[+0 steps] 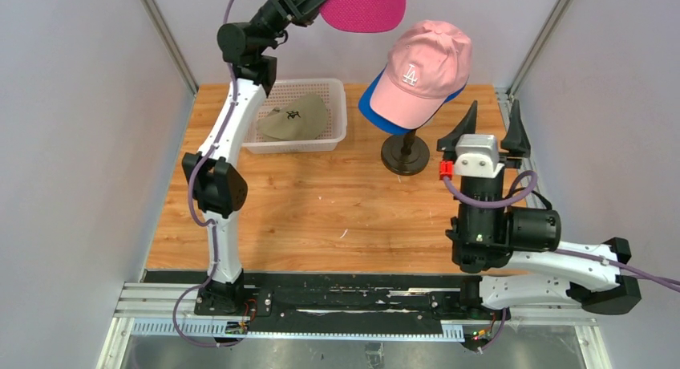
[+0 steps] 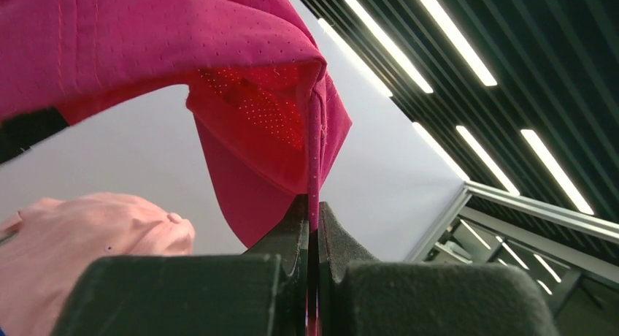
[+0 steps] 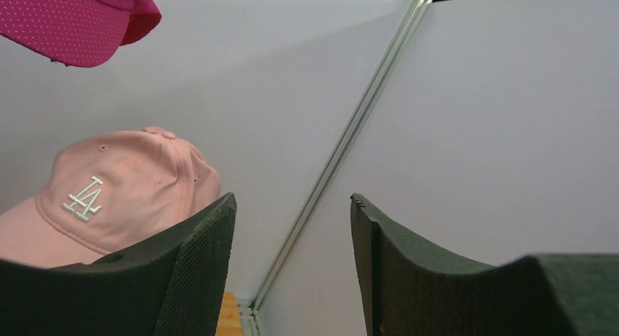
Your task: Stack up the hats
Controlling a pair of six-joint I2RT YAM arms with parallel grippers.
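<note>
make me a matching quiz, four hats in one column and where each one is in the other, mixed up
Hats:
1. magenta cap
2. light pink cap
3. khaki cap
4. blue cap

Places:
a. lying in the white basket
b. topmost on the stand
c. directly beneath the light pink cap
d. pinched in the left claw, up in the air

Pairs: 1-d, 2-b, 3-a, 4-c

A robotics lab cell: grey panel walls (image 1: 72, 144) in aluminium framing (image 1: 165, 36) around a wooden table (image 1: 337, 216), strip lights (image 2: 452, 35) overhead.

Wooden table (image 1: 321, 216): white basket (image 1: 298, 145) far-left, dark stand (image 1: 405, 156) beside.
</note>
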